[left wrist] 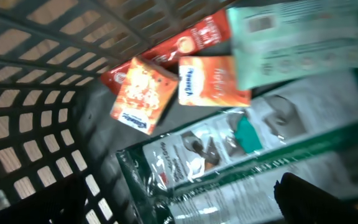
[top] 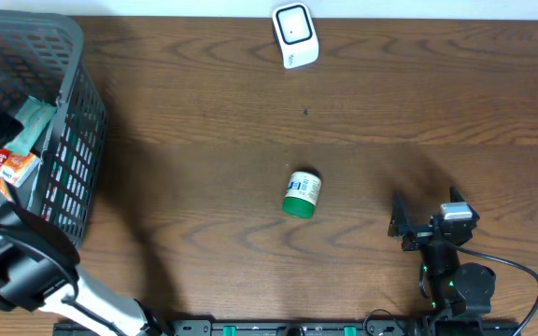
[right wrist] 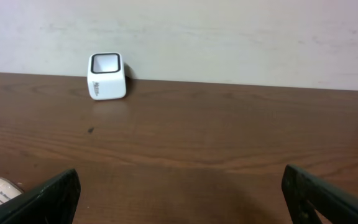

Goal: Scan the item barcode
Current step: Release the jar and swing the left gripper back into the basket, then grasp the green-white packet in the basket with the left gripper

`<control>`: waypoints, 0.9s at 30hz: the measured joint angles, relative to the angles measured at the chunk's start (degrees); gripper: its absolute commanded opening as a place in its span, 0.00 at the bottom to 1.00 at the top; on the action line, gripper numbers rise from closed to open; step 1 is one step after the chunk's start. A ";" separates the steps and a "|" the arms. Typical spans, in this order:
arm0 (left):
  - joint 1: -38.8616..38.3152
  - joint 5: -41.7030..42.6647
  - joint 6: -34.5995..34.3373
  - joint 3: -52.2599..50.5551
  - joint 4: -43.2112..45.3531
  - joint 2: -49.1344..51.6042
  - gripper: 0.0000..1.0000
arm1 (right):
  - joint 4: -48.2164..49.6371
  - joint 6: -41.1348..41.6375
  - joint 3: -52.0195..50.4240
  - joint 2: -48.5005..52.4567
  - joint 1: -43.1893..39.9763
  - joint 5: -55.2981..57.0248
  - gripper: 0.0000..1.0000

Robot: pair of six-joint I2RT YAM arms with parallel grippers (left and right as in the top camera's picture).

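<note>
Overhead, jar [top: 301, 194] lying front-to-back, green cap [top: 297, 209] toward robot, left pincer [left wrist: 185, 208] and right pincer [right wrist: 180, 200] apart

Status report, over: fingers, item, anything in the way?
Left fingers open, above basket goods. Right fingers open, empty. Bottle lying mid-table, untouched. Nothing blocks scanner.

The basket [top: 73, 140] stands at the left end of the surface [top: 204, 93], with packets [left wrist: 143, 93] lying in it. The scanner [top: 295, 35] sits at the far edge, about the middle. The jar [top: 301, 194] lies mid-surface, nearer than the scanner. My right pincer [top: 423, 213] is right of the jar, towards the near edge.
</note>
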 measured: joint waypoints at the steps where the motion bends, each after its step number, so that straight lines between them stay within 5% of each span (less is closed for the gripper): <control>1: 0.35 0.00 0.00 -0.04 0.02 0.70 0.98 | 0.00 0.00 0.00 0.00 0.00 0.00 0.99; 13: 0.37 5.99 -0.02 -1.16 5.46 7.04 0.98 | 0.00 0.00 0.02 0.00 0.00 -0.02 0.99; 27: 0.28 1.55 -2.86 -4.35 7.28 7.06 0.98 | 0.00 0.00 0.00 0.00 0.00 -0.02 0.99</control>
